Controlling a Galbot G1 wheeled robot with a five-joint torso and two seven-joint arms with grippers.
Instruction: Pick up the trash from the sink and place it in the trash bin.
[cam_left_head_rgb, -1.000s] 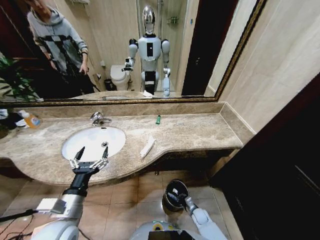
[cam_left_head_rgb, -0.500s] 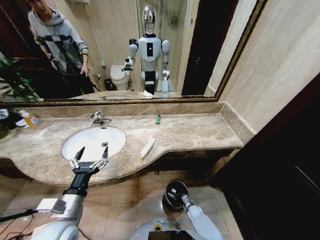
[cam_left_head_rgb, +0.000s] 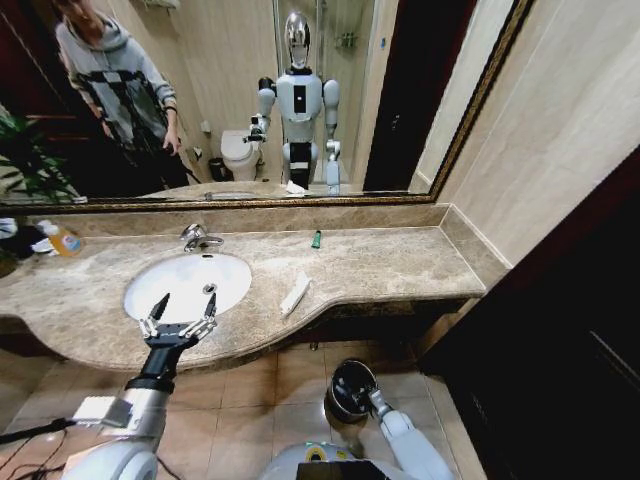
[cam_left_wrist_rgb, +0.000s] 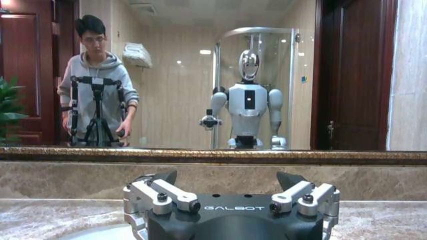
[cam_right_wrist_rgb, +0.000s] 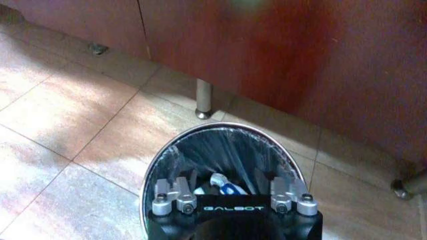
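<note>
Right gripper (cam_right_wrist_rgb: 227, 192) low over the trash bin (cam_right_wrist_rgb: 167, 155) on the tiled floor, fingers spread apart and nothing clamped between them; possibly a blue-and-white scrap already lying inside on the black liner, though hard to make out. Left gripper (cam_left_head_rgb: 181, 312) hovering over the near rim of the sink (cam_left_head_rgb: 235, 272), fingers splayed wide, empty.

Still out on the marble countertop (cam_left_head_rgb: 400, 265): long flat white packet (cam_left_head_rgb: 295, 294) just beside the basin, close to the front edge; tiny green tube (cam_left_head_rgb: 316, 239) farther back, near the mirror.

Risks: packet nudged off that front edge by a clumsy sideways approach, since flat and thin, hard to pinch from above. Green tube likely to roll if brushed. Right fingers raised carelessly could catch the bin's silver rim and tip it. Faucet (cam_left_head_rgb: 195, 237) near the left arm's path across the basin.

Room: open counter to the right of the packet; bin hemmed by cabinet front and metal leg (cam_right_wrist_rgb: 203, 98)
</note>
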